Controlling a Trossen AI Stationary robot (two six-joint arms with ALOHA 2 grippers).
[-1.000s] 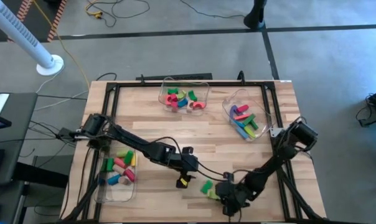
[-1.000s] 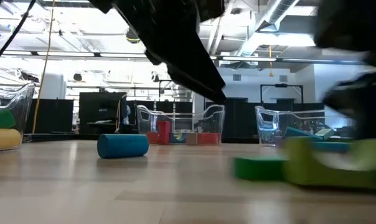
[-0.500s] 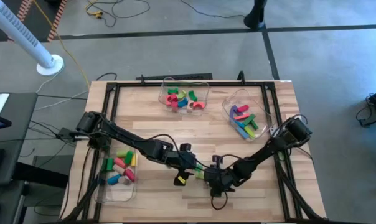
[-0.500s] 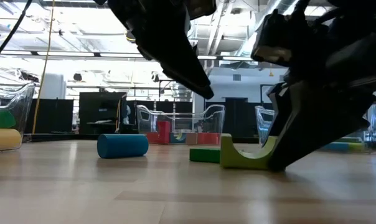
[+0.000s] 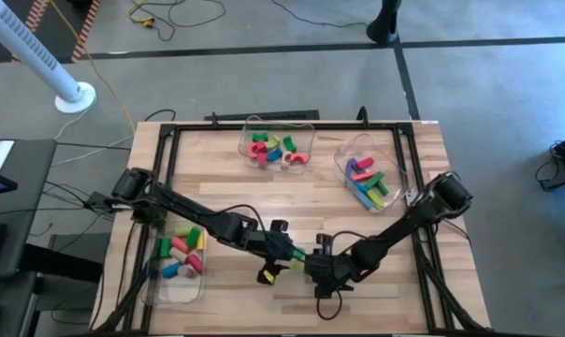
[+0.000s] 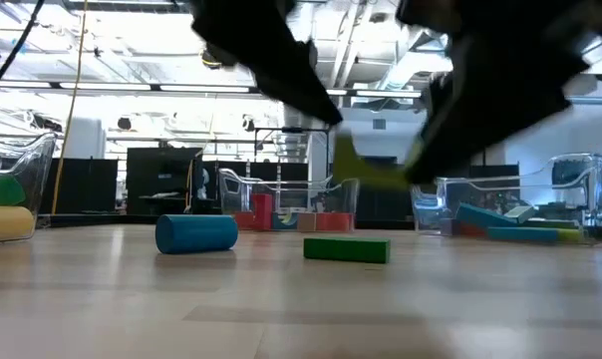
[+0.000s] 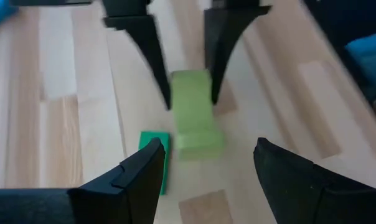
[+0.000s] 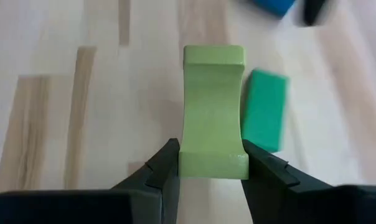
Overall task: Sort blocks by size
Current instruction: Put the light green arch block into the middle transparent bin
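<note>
Blocks sit sorted in three clear bins in the high view: at twelve o'clock [image 5: 281, 142], two o'clock [image 5: 369, 174] and eight o'clock [image 5: 178, 253] on the wooden table [image 5: 217, 187]. Both arms meet near six o'clock.

Low view: a green bar [image 6: 346, 248] and blue cylinder [image 6: 196, 233] lie loose on the wood, office room behind.

Left wrist view: the left gripper [image 7: 206, 168] is spread wide and empty, likely waiting.

Right wrist view: the right gripper [image 8: 206, 163] squeezes a light green arch [image 8: 213, 112], lifted beside the bar, probably for carrying to a bin.
</note>
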